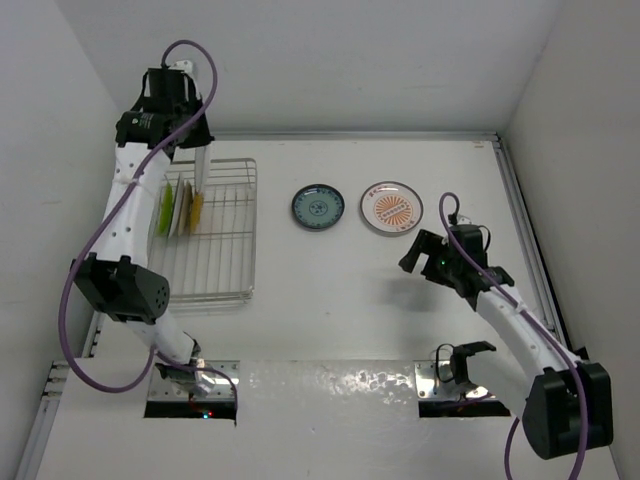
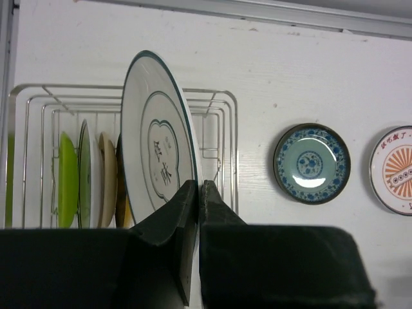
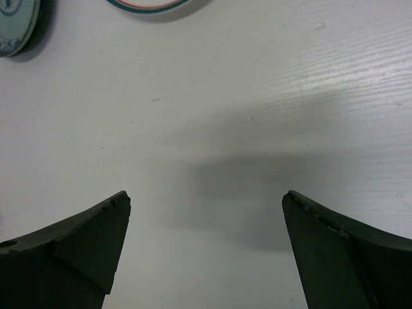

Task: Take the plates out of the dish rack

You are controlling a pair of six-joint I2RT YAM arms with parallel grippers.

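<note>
My left gripper (image 2: 198,187) is shut on the rim of a white plate with dark lines (image 2: 158,138) and holds it on edge above the wire dish rack (image 1: 222,262). In the top view that plate (image 1: 201,165) shows edge-on under the left gripper (image 1: 200,148). Green and yellow-brown plates (image 2: 84,180) stand upright in the rack's left slots; they also show in the top view (image 1: 178,208). A teal-blue plate (image 1: 318,207) and a white plate with an orange pattern (image 1: 391,208) lie flat on the table. My right gripper (image 3: 206,199) is open and empty over bare table.
White walls enclose the table on the left, back and right. A metal rail (image 1: 525,230) runs along the right edge. The rack's (image 2: 222,129) right part has no plates in it. The teal-blue plate (image 2: 311,163) lies right of the rack.
</note>
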